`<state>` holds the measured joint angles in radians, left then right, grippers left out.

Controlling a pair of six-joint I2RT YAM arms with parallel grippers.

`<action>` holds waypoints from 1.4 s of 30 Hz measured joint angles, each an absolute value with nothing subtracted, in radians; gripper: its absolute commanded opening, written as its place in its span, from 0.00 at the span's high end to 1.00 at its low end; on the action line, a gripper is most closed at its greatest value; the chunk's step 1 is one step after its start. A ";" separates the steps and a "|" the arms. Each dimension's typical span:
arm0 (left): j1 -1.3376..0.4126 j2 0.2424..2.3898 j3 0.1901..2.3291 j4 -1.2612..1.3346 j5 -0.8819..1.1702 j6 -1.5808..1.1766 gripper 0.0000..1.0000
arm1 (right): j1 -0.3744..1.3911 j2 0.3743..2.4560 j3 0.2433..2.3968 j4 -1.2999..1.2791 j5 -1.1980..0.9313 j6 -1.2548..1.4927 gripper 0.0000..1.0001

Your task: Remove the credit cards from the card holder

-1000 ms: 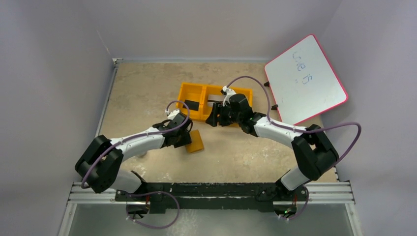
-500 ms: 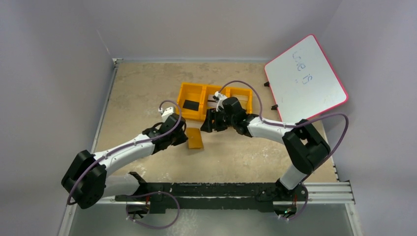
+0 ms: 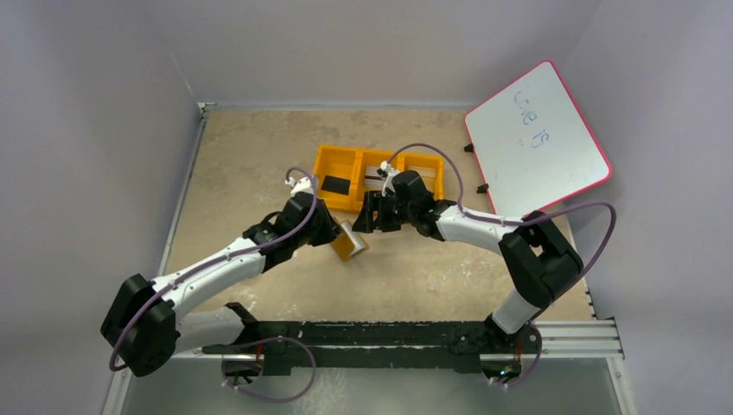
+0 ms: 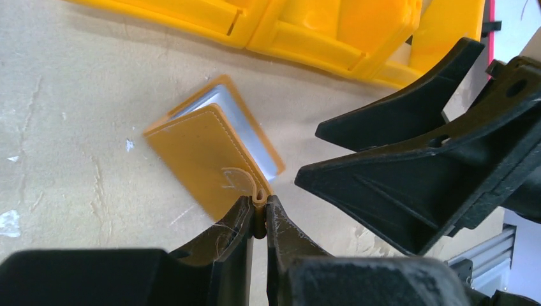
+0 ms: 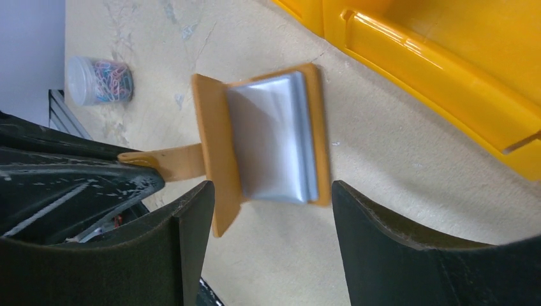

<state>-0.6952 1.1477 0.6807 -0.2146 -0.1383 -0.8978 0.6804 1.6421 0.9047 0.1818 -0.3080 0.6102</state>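
My left gripper (image 4: 260,222) clamps only the tab of the card holder (image 4: 201,146), lower centre; my right gripper (image 5: 269,207) gapes beside it; a tug probably slips it.

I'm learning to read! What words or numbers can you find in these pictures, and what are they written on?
On the whiteboard: blue handwriting, two short bits, too tilted and small to read.
On the card holder: no writing shows.
On the tray: no writing shows.
On the jar: no label that can be read.
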 measured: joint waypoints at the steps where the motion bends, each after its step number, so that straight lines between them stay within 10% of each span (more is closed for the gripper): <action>1: -0.695 1.155 0.681 -0.211 -0.133 -0.896 0.90 | 0.680 1.637 0.901 0.182 -0.305 0.616 0.30; 19: -0.696 1.029 0.484 -0.344 -0.268 -1.032 0.84 | 0.696 1.757 1.012 0.147 -0.331 0.525 0.58; 30: -0.696 0.993 0.463 -0.410 -0.324 -1.090 0.79 | 0.818 1.887 1.213 0.042 -0.282 0.401 0.55; 42: -0.696 0.982 0.486 -0.413 -0.342 -1.097 0.41 | 0.875 1.954 1.243 -0.004 -0.248 0.349 0.43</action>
<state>-0.6964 0.9825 0.4858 -0.4126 -0.3420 -1.0969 0.8753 1.9537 1.2427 -0.0036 -0.2481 0.3492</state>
